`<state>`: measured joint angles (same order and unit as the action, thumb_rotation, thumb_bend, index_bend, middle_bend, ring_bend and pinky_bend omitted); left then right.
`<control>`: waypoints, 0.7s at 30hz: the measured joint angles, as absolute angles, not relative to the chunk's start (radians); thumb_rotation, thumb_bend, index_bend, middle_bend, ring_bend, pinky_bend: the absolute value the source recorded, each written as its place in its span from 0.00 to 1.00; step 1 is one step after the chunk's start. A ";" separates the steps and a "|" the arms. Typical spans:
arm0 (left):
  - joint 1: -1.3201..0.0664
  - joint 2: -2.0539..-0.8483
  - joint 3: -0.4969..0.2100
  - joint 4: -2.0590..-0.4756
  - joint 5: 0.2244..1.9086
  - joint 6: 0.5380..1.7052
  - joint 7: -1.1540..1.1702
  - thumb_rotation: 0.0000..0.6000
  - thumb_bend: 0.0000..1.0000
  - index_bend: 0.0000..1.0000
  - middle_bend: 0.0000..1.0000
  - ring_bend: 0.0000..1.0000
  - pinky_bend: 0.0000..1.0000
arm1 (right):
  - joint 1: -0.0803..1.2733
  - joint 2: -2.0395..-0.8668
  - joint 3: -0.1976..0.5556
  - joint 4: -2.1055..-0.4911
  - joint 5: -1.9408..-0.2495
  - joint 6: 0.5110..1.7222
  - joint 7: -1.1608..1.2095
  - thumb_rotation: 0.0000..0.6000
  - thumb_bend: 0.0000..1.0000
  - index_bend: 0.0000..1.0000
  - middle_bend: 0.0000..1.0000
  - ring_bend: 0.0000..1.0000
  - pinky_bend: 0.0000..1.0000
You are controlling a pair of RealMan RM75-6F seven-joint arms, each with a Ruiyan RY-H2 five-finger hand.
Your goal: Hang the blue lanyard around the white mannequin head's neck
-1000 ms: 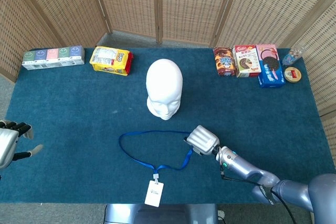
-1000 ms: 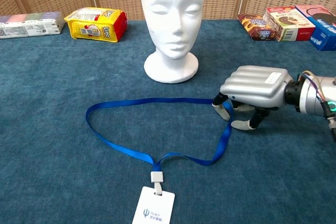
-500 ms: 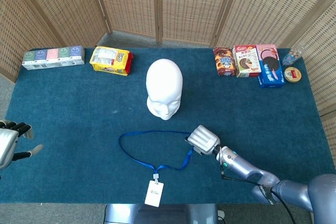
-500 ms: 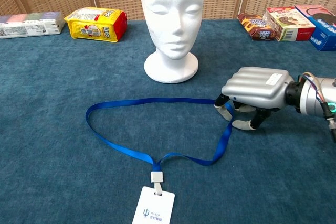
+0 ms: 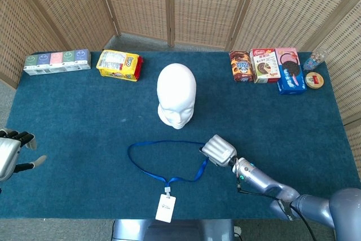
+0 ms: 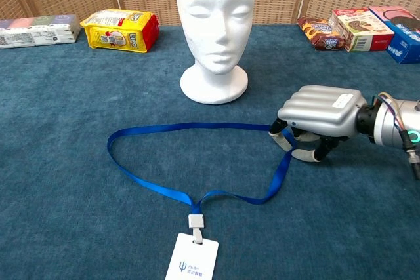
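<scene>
Fingers [image 6: 283,137] curled, pinching blue lanyard [image 6: 157,187] | right hand [image 6: 319,113] palm-down on table

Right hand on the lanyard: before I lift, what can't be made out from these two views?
- Grip: in the head view the right hand covers its fingers; in the chest view its fingertips meet the blue lanyard, but a closed pinch cannot be told.
- Left hand: cut off by the head view's left edge, absent from the chest view.
- Badge: cut off by the chest view's bottom edge; print too small in the head view.
</scene>
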<state>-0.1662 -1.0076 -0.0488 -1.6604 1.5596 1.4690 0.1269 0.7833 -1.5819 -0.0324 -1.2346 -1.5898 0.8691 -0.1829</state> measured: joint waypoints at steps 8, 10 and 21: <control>-0.184 -1.002 -0.053 -1.655 1.578 1.458 0.125 0.77 0.15 0.61 0.58 0.54 0.38 | 0.774 -1.561 -0.026 -1.257 -1.587 0.892 -0.171 1.00 0.48 0.57 1.00 1.00 1.00; -0.194 -0.999 -0.052 -1.653 1.589 1.448 0.127 0.77 0.15 0.61 0.58 0.55 0.38 | 0.770 -1.555 -0.026 -1.267 -1.586 0.899 -0.172 1.00 0.48 0.57 1.00 1.00 1.00; -0.297 -0.993 -0.040 -1.626 1.670 1.323 0.116 0.78 0.15 0.60 0.81 0.83 0.58 | 0.759 -1.537 -0.021 -1.307 -1.579 0.911 -0.191 1.00 0.48 0.58 1.00 1.00 1.00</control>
